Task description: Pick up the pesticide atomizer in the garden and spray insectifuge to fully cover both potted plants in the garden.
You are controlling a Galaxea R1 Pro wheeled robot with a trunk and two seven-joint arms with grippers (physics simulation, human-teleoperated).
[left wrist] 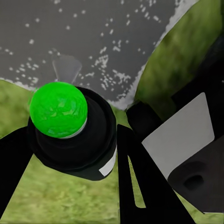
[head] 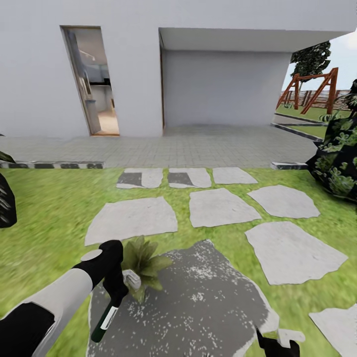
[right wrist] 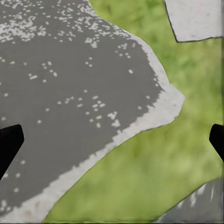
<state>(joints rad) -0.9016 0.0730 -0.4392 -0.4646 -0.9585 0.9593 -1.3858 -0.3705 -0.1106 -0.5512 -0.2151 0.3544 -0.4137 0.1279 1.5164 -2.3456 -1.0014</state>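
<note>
My left gripper is shut on the pesticide atomizer, a dark bottle with a white label, held tilted low over a dark speckled slab in the garden. The gripper partly hides a potted plant, a low rosette of olive leaves. In the left wrist view the atomizer's green dot tops the dark body, with black fingers on both sides. My right gripper hangs open at the slab's near right edge; its fingertips stand wide apart over slab and grass.
Pale stone slabs cross the lawn toward a paved terrace and the white house with an open doorway. A dark leafy bush stands at the right, a wooden swing frame behind it. A dark scaly shape sits at the left edge.
</note>
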